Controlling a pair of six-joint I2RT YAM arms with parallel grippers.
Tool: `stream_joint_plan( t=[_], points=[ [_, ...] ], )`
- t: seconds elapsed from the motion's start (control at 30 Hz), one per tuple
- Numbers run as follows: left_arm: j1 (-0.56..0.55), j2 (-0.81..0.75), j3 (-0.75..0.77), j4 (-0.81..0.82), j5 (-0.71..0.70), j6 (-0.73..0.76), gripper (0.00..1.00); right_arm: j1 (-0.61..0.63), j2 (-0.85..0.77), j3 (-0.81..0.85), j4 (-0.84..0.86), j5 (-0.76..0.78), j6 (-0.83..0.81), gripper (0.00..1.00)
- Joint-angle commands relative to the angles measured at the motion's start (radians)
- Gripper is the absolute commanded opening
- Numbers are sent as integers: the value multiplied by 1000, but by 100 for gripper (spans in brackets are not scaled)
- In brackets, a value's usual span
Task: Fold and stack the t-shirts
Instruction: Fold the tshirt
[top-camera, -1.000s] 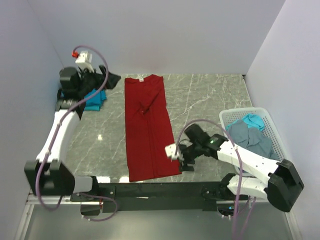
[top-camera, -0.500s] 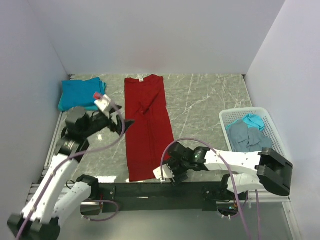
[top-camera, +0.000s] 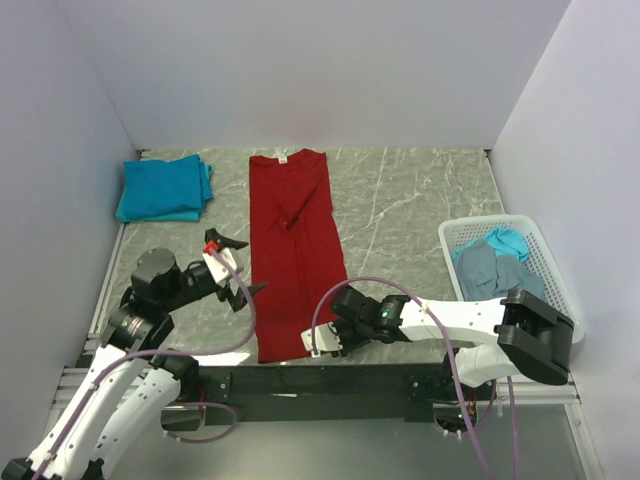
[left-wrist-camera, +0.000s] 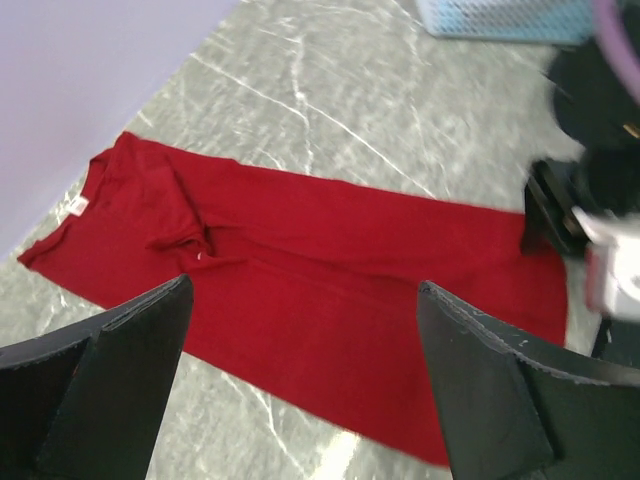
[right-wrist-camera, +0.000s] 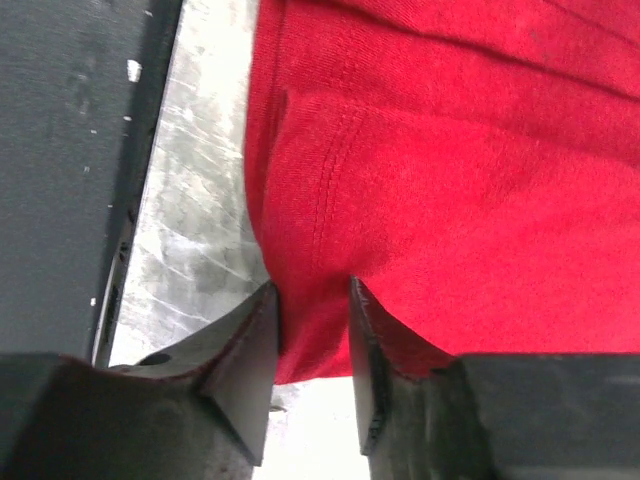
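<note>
- Folded lengthwise into a long narrow strip, the red t-shirt (top-camera: 295, 250) lies flat on the grey marble table (top-camera: 420, 200), slightly left of centre.
- Its long axis runs far to near. The collar and label point at the back wall, the hem at the arm bases, with the near end skewed a little to the right.
- A small pucker shows in the upper third. The rest lies smooth.
- Right gripper (top-camera: 322, 340): down at the near right hem corner. The right wrist view shows the jaws drawn to a narrow gap with a fold of red cloth (right-wrist-camera: 450, 150) filling it, and they are still closing on the hem.
- Left gripper (top-camera: 241, 268): spread wide and holding nothing, just beside the shirt's left edge about two-thirds of the way down. The left wrist view looks between both fingers (left-wrist-camera: 110, 390) onto the red strip (left-wrist-camera: 330, 250). It hangs well above the marble.
- The hem sits close to the near table edge, where the black rail (top-camera: 300, 382) runs just beside the right gripper.
- Open marble spreads between the shirt's right edge and the white basket (top-camera: 490, 222) at the far right.
- The basket holds a crumpled grey-blue t-shirt (top-camera: 495, 272) and a teal one (top-camera: 508, 240).
- The folded teal t-shirts (top-camera: 163, 190) sit in the far left corner, apart from the red collar.
</note>
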Motion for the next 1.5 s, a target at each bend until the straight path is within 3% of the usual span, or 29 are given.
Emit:
stream_joint_plan(
  t=[0.0,0.2,0.23,0.33,0.57,0.67,0.7,0.8,1.0,1.2,1.47],
  points=[
    [-20,-55,28,-108,49,144,98,3,17,-7,-14,52,12,36],
    [-95,-118,-56,-188,116,202,87,1,22,-8,-48,43,13,7],
    [-104,-121,-67,-199,136,225,74,1,20,-11,-51,40,12,0],
    [-147,-113,-116,-194,156,219,39,-22,5,-19,-66,29,4,0],
    [-321,-31,-194,-109,54,190,44,-212,-124,-19,-178,-106,-39,0],
    [-521,98,-197,-15,-122,126,46,-275,-154,-39,-200,-123,-68,0],
    [-646,135,-193,8,-241,109,47,-286,-156,-41,-204,-137,-77,0],
    [-807,287,-162,80,-339,86,50,-327,-161,-31,-231,-169,-85,0],
    [-970,505,-147,217,-455,34,49,-364,-174,-24,-238,-207,-94,0],
    [-992,646,-124,238,-552,35,50,-370,-197,-25,-241,-226,-96,0],
    [-992,681,-156,251,-625,40,53,-376,-213,-28,-241,-235,-96,0]
  ],
)
